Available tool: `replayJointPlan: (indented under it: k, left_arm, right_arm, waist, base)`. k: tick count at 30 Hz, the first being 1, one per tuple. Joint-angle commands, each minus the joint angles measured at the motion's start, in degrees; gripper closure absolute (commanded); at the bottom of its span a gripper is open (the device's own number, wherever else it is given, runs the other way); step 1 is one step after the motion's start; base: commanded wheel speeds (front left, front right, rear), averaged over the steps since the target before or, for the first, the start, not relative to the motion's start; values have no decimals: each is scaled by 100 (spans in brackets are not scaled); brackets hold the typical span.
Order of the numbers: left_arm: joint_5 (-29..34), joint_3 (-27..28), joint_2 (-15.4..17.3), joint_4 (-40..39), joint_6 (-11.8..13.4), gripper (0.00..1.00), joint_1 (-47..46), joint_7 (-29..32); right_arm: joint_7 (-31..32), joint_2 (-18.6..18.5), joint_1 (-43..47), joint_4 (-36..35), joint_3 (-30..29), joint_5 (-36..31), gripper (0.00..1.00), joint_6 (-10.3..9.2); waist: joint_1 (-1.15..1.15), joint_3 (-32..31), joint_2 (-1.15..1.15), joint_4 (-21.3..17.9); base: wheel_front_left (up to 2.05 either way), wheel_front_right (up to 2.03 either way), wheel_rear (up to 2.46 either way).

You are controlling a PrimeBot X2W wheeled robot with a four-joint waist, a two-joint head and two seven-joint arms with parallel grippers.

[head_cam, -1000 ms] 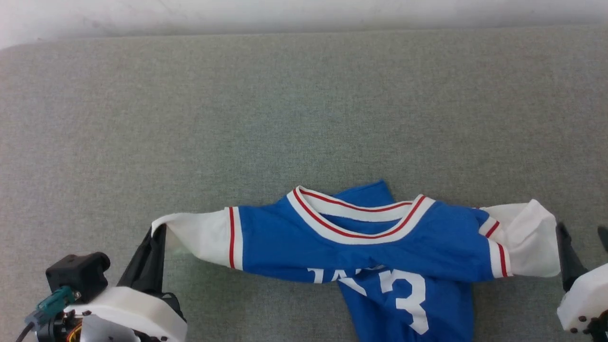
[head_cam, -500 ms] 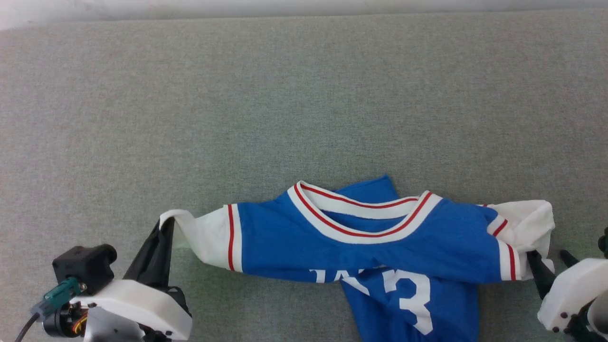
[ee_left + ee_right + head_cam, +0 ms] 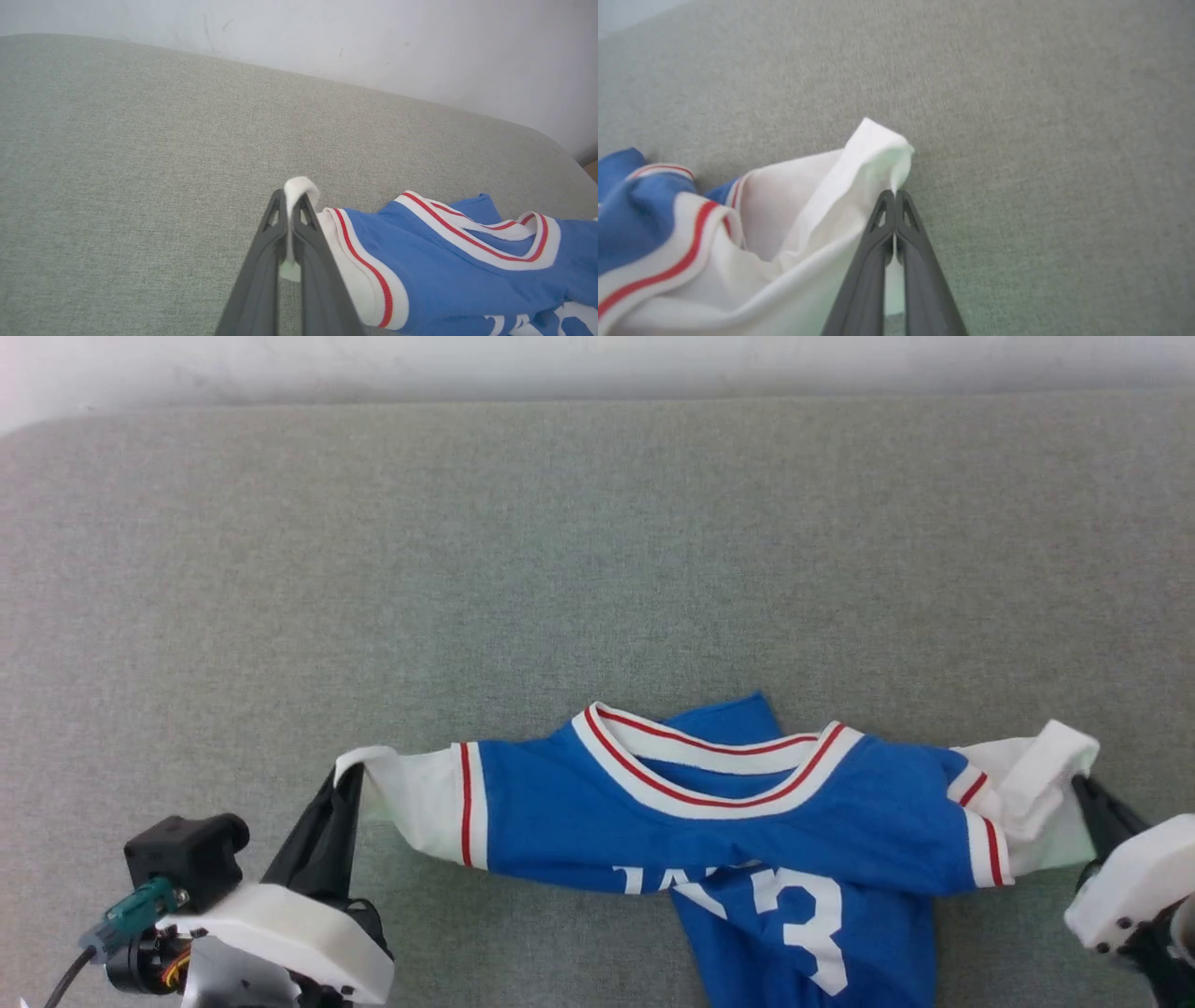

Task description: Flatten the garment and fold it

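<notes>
Garment (image 3: 728, 821) between left claw (image 3: 347, 777), right claw (image 3: 1081, 782)

Bright, soft, even light falls on the grey fabric surface (image 3: 597, 541), the pale wall (image 3: 597, 359) along the head view's top glares almost white, shadows beneath the jersey (image 3: 709, 803) are faint, and the right wrist view is softly blurred throughout.

The grey fabric surface (image 3: 597, 551) gives open passage across the upper and middle frame. The shirt (image 3: 709, 803) blocks the lower centre; the wall (image 3: 597, 364) bounds the top edge.
</notes>
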Motion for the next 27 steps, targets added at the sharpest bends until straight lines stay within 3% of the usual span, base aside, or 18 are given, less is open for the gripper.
replayJointPlan:
  k: [1, 9, 17, 22, 27]
  left_arm:
    - [-45, 11, -39, -15, -25, 100, -50, -68]
    - [-285, 327, -132, -464, -93, 100, -607, -303]
    - [-280, 326, 212, -533, -196, 100, -2322, 492]
    - [-98, 141, 457, 2, -346, 100, -3903, 1161]
    - [-20, 87, 509, 979, -468, 100, -5464, 1563]
  right_arm:
    - [-96, 14, -55, -100, -32, 110, 100, -4]
    - [-620, 14, -591, -1028, 14, 519, 100, -4]
    - [-195, 14, -1988, -1562, 483, 394, 100, -4]
    - [207, -9, -3335, -1378, 885, -51, 100, -4]
    - [394, -76, -4753, -711, 1072, -253, 100, -4]
  waist:
    - [0, -186, 0, -45]
    - [0, -746, 0, -180]
    - [0, -1056, 0, -246]
    - [0, -1011, 0, -252]
    - [0, -832, 0, -320]
  base:
    - [0, 0, 0]
    - [0, 0, 0]
    - [0, 0, 0]
    - [0, 0, 0]
    - [0, 0, 0]
